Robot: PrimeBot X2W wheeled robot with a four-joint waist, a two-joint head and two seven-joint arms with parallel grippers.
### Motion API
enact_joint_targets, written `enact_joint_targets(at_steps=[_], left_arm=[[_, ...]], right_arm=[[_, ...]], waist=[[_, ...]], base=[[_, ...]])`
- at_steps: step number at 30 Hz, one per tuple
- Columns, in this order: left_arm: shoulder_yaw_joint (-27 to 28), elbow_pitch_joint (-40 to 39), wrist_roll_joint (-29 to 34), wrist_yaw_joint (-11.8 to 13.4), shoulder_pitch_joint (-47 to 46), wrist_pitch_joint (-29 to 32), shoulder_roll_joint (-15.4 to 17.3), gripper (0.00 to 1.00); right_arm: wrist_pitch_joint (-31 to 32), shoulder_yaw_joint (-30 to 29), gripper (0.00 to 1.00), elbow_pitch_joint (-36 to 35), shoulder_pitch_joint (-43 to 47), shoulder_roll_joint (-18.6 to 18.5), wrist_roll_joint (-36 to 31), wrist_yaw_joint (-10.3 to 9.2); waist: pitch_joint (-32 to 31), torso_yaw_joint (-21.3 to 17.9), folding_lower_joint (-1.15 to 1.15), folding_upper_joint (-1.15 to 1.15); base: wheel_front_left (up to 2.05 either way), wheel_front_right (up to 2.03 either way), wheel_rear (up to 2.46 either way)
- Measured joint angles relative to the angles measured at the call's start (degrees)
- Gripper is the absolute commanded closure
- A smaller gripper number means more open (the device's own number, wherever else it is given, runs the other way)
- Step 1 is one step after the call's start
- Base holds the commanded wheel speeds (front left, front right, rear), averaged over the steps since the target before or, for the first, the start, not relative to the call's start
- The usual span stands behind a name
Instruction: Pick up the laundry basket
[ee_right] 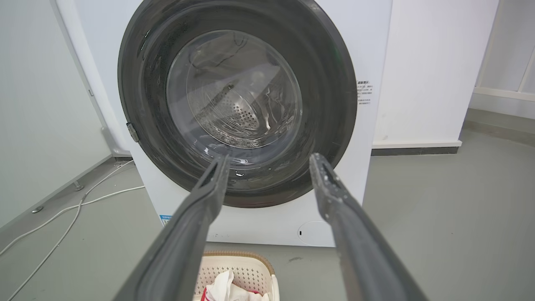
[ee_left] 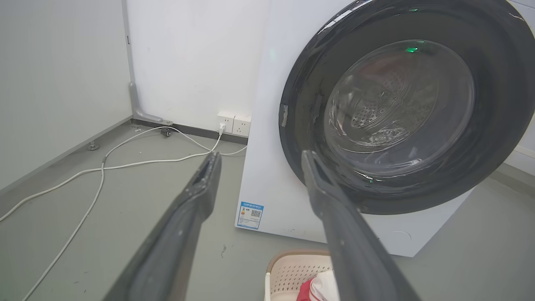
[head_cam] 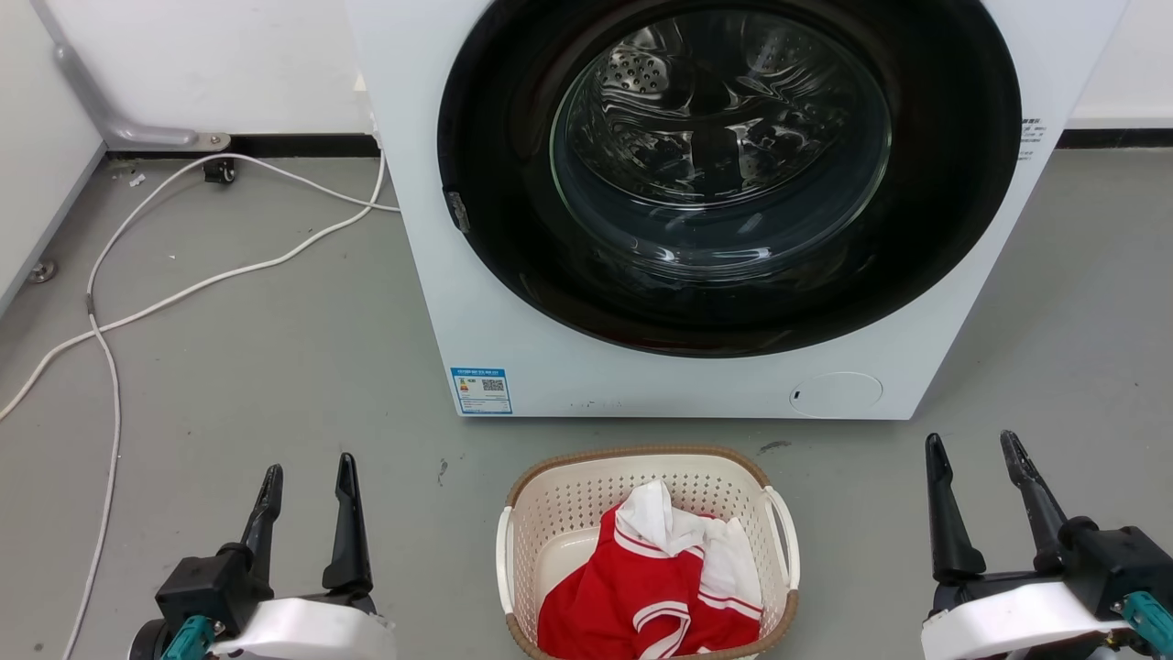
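Note:
The laundry basket (head_cam: pixel 559 500) sits on the grey floor in front of the washing machine, low in the head view's middle. It is cream perforated plastic with a brown woven-look rim and white side handles, and holds red and white clothing (head_cam: pixel 655 587). My left gripper (head_cam: pixel 309 477) stands open well to the basket's left, nothing between its fingers. Well to the basket's right, my right gripper (head_cam: pixel 974 454) is open and empty too. A corner of the laundry basket (ee_left: pixel 288 271) peeks in at the bottom of the left wrist view, and the laundry basket (ee_right: pixel 246 267) shows low in the right wrist view.
A white front-loading washing machine (head_cam: pixel 486 302) with a shut dark round door (head_cam: pixel 729 165) stands just behind the basket. White cables (head_cam: pixel 183 293) trail over the floor at the left, toward wall sockets (ee_left: pixel 234 123). A wall runs along the far left.

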Motion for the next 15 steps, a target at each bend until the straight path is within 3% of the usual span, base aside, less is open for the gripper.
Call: enact_joint_targets(at_steps=[15], left_arm=[[0.04,0.04,5.41,0.05,0.73,-1.54,0.03,0.0]], right_arm=[[-1.65,-0.09,0.0,-0.55,0.62,-0.02,-4.7,0.01]], waist=[[-0.2,0.08,0.0,0.0]], base=[[0.0,0.0,0.0]])
